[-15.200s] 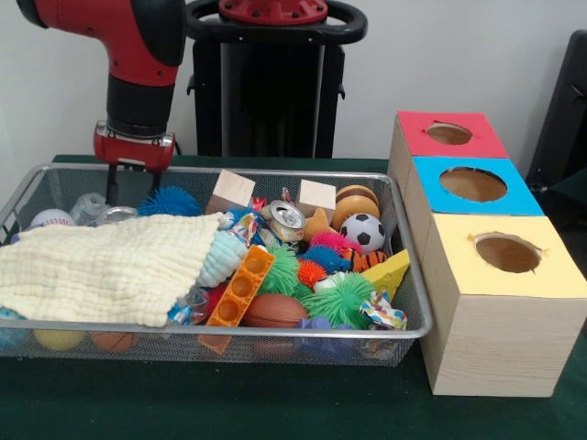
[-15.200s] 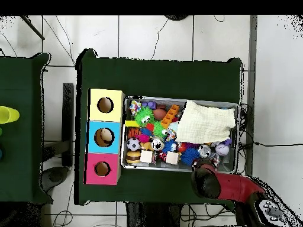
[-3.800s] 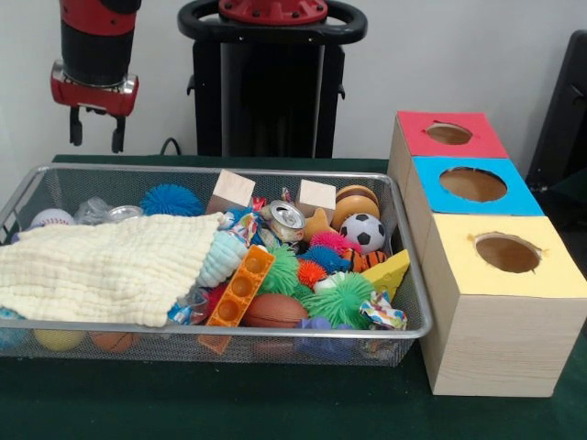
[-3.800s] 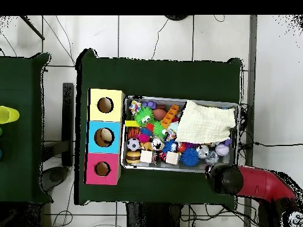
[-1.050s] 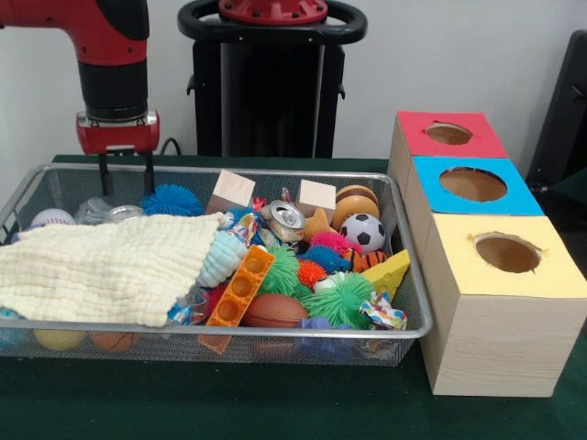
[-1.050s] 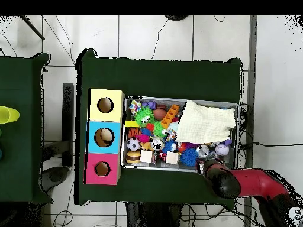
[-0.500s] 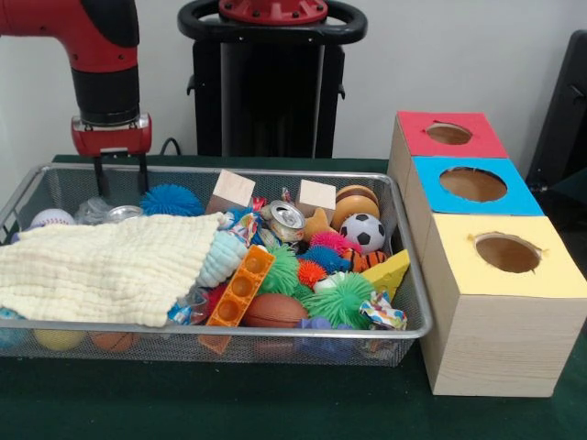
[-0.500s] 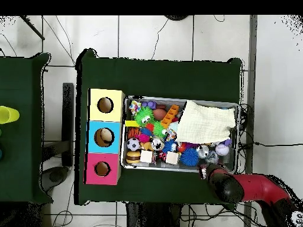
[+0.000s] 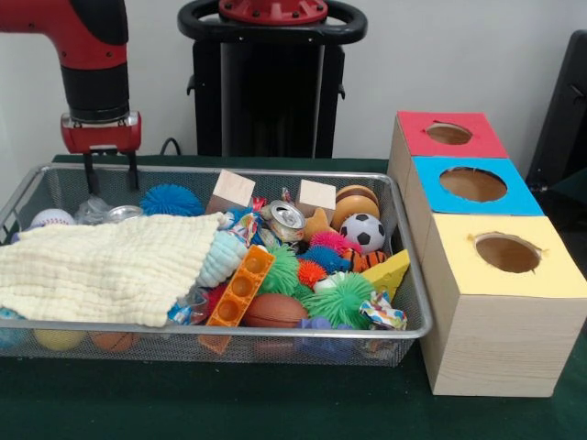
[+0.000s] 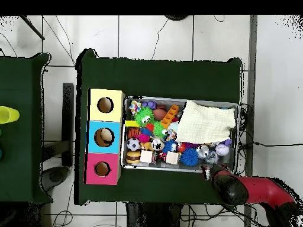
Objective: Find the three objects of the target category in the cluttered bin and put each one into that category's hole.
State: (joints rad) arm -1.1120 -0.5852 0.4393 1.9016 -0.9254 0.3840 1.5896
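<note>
From left to right we see the hand [image 9: 110, 172], its two fingers spread and empty, above the wire bin's [image 9: 408, 275] far left corner, a clear bottle [image 9: 92, 210] lying just below, and the red-topped box's hole [image 9: 448, 134] far right.

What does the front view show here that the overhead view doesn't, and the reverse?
Only the front view shows the gripper's fingers apart and empty, hanging at the wire basket's far rim above a crumpled clear item, and the balls pressed against the basket's near mesh wall.

Only the overhead view shows a second green table with a yellow cup on it, plus the tiled floor and cables.

Both show the cream cloth covering one end of the basket, the soccer ball, and the red-topped box, blue-topped box and yellow-topped box.
</note>
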